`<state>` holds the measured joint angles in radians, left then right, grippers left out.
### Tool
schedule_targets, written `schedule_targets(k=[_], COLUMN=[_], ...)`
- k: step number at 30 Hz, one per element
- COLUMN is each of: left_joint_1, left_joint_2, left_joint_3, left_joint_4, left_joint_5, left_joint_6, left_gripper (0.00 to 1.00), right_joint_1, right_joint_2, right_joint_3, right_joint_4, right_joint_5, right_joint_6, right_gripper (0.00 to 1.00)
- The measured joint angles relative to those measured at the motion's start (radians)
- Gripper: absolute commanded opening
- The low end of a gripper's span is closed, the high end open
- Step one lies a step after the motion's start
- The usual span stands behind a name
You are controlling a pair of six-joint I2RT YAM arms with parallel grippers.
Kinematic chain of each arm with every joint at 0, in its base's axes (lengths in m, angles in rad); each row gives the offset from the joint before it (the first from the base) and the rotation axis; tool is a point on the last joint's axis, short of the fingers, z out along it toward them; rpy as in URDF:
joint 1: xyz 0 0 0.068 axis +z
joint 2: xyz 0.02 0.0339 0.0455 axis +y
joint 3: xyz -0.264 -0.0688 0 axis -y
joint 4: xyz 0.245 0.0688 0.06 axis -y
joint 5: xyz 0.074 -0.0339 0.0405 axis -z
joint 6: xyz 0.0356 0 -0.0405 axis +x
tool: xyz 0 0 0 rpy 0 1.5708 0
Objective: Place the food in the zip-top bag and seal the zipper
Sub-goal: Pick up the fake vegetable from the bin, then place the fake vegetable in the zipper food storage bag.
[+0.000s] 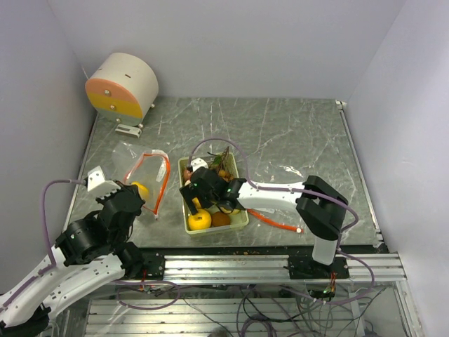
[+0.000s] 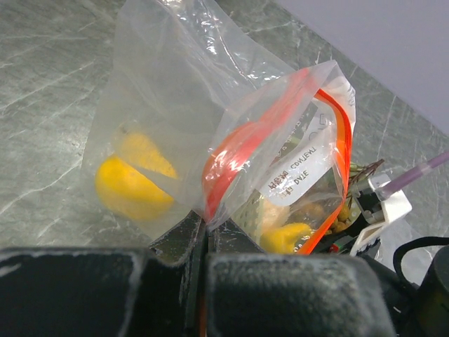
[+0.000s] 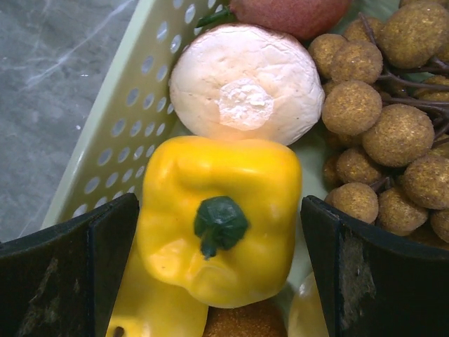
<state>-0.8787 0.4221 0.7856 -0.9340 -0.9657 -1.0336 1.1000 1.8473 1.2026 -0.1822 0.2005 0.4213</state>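
A clear zip-top bag (image 1: 144,168) with an orange zipper lies left of the pale green tray (image 1: 242,217). My left gripper (image 1: 137,202) is shut on the bag's near edge (image 2: 210,210). A yellow fruit (image 2: 130,186) sits inside the bag. My right gripper (image 1: 199,192) hangs open over the tray, its fingers (image 3: 112,239) on either side of a yellow pepper (image 3: 224,210) without touching it. Around the pepper lie a white mushroom (image 3: 245,81), a reddish apple (image 3: 295,10) and a bunch of brown berries (image 3: 386,126). More yellow and orange fruit (image 1: 200,220) lies at the tray's near end.
A round white and orange device (image 1: 123,86) stands at the back left. An orange strip (image 1: 273,222) lies on the table right of the tray, under my right arm. Walls close in the table on three sides.
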Motion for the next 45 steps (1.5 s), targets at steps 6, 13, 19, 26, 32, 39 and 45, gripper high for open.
schedule_targets(k=[6,13,19,26,32,39,45], left_joint_1=[0.0,0.0,0.0,0.0,0.0,0.0,0.0], left_joint_2=[-0.008,-0.008,-0.008,-0.004,-0.004,-0.039,-0.072], left_joint_3=[0.0,-0.002,-0.005,-0.016,-0.045,-0.048,-0.067], left_joint_4=[0.0,-0.001,0.0,0.009,0.058,0.085,0.109], left_joint_5=[0.0,0.0,0.001,0.013,0.055,0.091,0.123], left_joint_6=[-0.003,-0.004,-0.003,-0.003,0.006,0.009,0.008], left_gripper=[0.07,0.07,0.07,0.07,0.07,0.07,0.07], right_joint_1=[0.0,0.0,0.0,0.0,0.0,0.0,0.001], right_joint_2=[0.007,-0.019,-0.233,-0.526,-0.465,-0.272,-0.201], right_joint_3=[0.0,-0.004,-0.042,-0.099,-0.079,-0.073,-0.039], right_joint_4=[0.013,0.008,0.015,0.242,0.435,0.542,0.57], right_joint_5=[0.044,0.081,0.025,-0.195,-0.342,-0.38,-0.351], right_joint_6=[0.002,0.009,-0.011,-0.047,-0.054,-0.031,-0.016], right_gripper=[0.56,0.44,0.44,0.44,0.43,0.43,0.49])
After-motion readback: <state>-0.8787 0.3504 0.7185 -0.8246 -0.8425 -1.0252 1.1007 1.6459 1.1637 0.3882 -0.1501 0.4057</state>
